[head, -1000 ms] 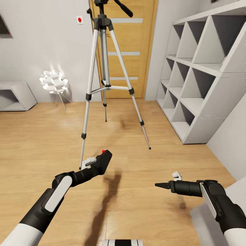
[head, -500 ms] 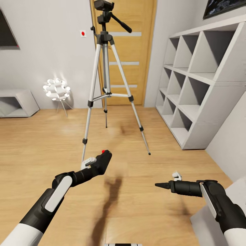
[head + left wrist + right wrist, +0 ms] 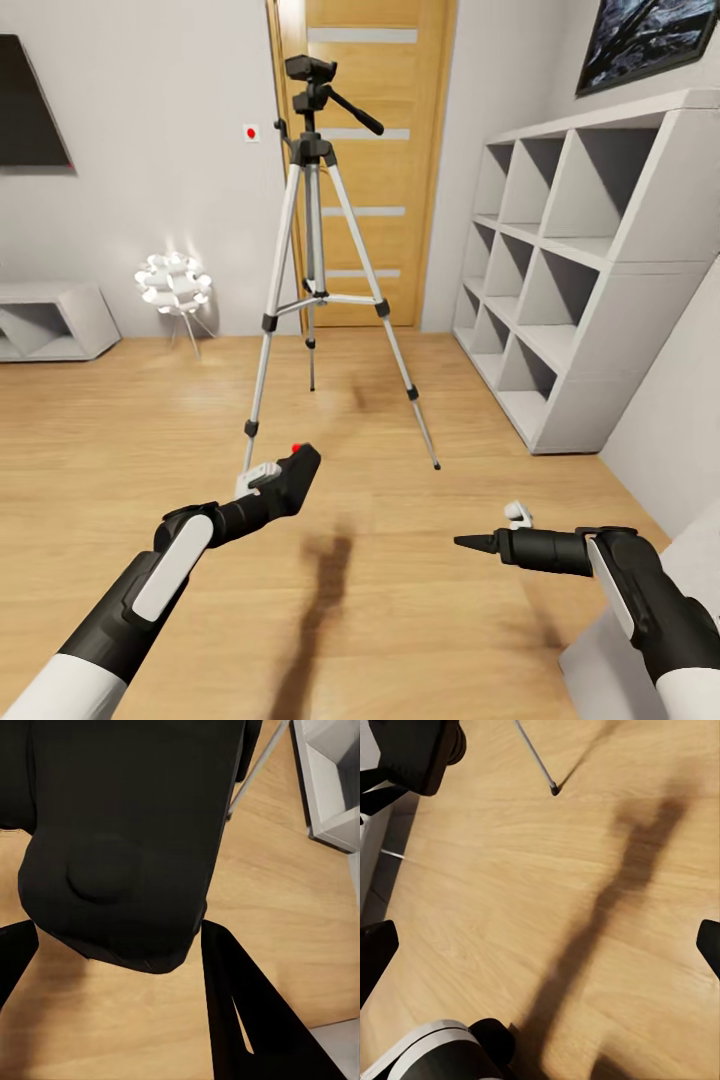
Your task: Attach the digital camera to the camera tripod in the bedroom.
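Carrying the digital camera (image 3: 297, 470) pinched in its left gripper (image 3: 290, 478), the robot faces the camera tripod (image 3: 318, 270), which stands at upper centre of the head view, before the oak door (image 3: 375, 150). Over the last second the whole picture has slid downward: the tripod's black head (image 3: 310, 70), cut off at the top edge a second ago, now shows in full, as does more of the wall TV (image 3: 30, 105) at upper left. That is the head camera moving, not the things; both arms sit in the same spots at lower frame. The mounting point is now in sight, though the camera remains well below and apart from it. The right gripper (image 3: 470, 542), lower right, is wide open, seen edge-on in the head view, holding nothing.
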You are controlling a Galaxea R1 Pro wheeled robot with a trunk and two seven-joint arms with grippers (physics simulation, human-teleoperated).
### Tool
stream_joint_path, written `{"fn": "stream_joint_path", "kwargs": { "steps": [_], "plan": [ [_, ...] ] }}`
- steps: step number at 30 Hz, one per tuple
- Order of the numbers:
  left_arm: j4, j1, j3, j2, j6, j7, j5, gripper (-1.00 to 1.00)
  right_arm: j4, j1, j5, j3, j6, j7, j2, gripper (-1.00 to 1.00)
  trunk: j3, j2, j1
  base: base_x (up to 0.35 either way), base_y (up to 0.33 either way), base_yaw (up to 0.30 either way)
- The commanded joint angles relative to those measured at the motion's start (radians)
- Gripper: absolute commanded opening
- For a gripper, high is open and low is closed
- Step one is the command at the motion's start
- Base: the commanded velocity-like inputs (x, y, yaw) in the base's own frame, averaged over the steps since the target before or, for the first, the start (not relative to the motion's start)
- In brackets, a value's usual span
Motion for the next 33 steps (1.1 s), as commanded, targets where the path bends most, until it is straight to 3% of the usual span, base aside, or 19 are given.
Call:
{"fn": "stream_joint_path", "kwargs": {
  "steps": [1, 33],
  "plan": [
    [-0.001, -0.001, -0.003, 0.001, 0.001, 0.013, 0.01, -1.0, 0.0, 0.0, -0.004, -0.001, 0.008, 0.001, 0.0, 1.0, 0.003, 0.0, -0.001, 0.0, 0.0, 0.0],
    [0.004, -0.001, -0.004, 0.001, 0.001, 0.013, 0.009, -1.0, 0.0, 0.0, -0.004, -0.001, 0.007, 0.001, 0.0, 1.0, 0.127, 0.007, -0.015, 0.0, 0.0, 0.0]
  ]
}}
